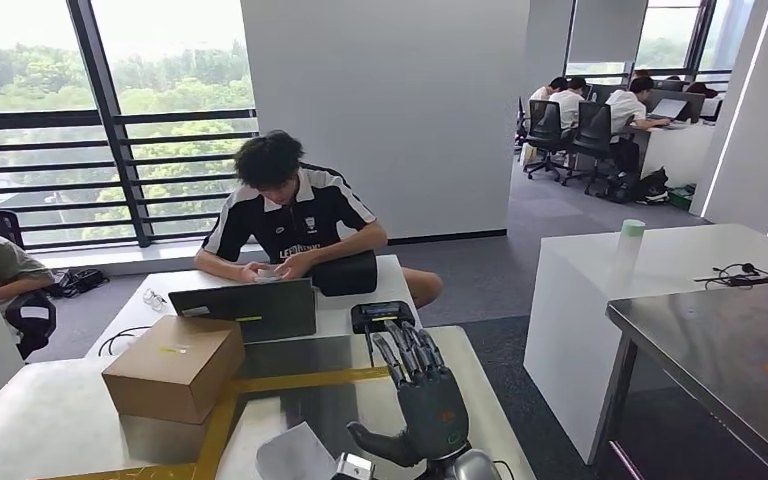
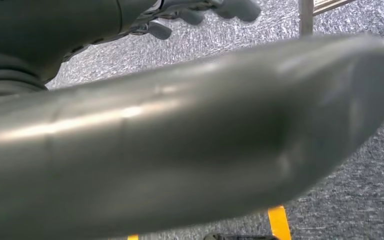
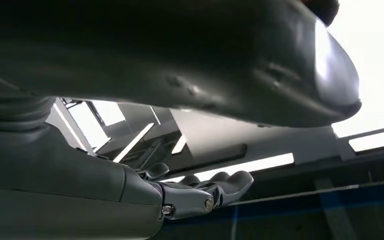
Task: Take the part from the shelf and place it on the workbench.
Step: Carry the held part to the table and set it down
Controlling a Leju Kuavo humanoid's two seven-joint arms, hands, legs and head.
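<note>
Right hand (image 1: 422,400) raised over the near table, palm facing away, fingers spread, holding nothing.

Fingers (image 1: 407,352) apart and pointing away toward a seated person (image 1: 295,215) bent over a dark laptop (image 1: 245,308). Cardboard box (image 1: 173,366) on the white table (image 1: 50,400), just left of a glossy dark panel edged with yellow tape (image 1: 290,383). Steel-topped workbench (image 1: 730,350) off to the right, well apart from the hand. From the left wrist, left hand (image 2: 190,12) over grey carpet, fingers partly curled; held or not, cannot tell. Part and shelf: cannot tell where.
</note>
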